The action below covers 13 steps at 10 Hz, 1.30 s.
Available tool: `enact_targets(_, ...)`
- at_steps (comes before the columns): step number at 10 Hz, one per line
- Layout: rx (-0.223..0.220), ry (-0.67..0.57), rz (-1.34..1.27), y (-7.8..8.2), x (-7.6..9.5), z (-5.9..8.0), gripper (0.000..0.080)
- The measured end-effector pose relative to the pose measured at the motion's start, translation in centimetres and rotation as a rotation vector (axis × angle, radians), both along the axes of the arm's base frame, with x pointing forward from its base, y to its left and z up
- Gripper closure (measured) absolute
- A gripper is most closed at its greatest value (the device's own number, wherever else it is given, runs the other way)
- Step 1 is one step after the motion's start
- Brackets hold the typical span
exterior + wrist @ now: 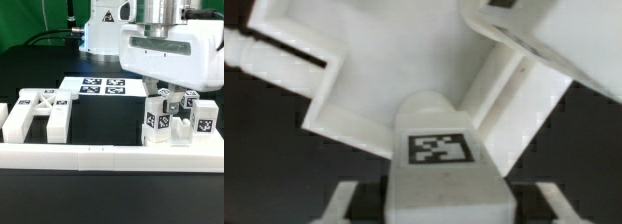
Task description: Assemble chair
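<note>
The chair's white tagged parts lie on the dark table. In the exterior view a cross-braced frame part [32, 113] lies at the left, and several blocky tagged pieces [158, 121] stand in a cluster at the right. My gripper [176, 100] hangs right over that cluster. In the wrist view a blocky white piece with a square tag [438, 150] stands between my fingers [352, 200]. Dark finger pads touch it on both sides, and the jaws are closed on it. My gripper [445, 205] is centred on it. A flat white panel [393, 60] lies beyond it.
The long white border rail [100, 156] runs along the front of the table. The marker board [100, 87] lies flat at the back middle. The robot's base [100, 30] stands behind it. Another white part [553, 40] crosses one corner of the wrist view.
</note>
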<state>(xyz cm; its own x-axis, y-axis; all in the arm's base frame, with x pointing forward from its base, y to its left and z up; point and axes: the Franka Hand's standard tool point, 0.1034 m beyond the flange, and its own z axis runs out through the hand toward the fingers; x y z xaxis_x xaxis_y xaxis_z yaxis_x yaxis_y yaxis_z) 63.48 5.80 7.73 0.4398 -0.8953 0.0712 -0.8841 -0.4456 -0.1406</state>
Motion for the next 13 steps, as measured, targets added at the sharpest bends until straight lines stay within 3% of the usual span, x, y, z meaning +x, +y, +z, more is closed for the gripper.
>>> enact_targets(1,-0.002,0.001,0.015,0.03,-0.02,-0.04,0.0442)
enact_targets(2,-0.008,0.001,0.052,0.02,-0.02,-0.04,0.0303)
enact_targets(3,-0.013,0.010,0.085,-0.07,-0.02,0.02,0.0303)
enact_targets(4,-0.024,0.020,0.161,-0.15,0.10,0.15,0.0183)
enact_targets(13,-0.144,0.018,0.875,-0.44,0.18,0.08,0.0151)
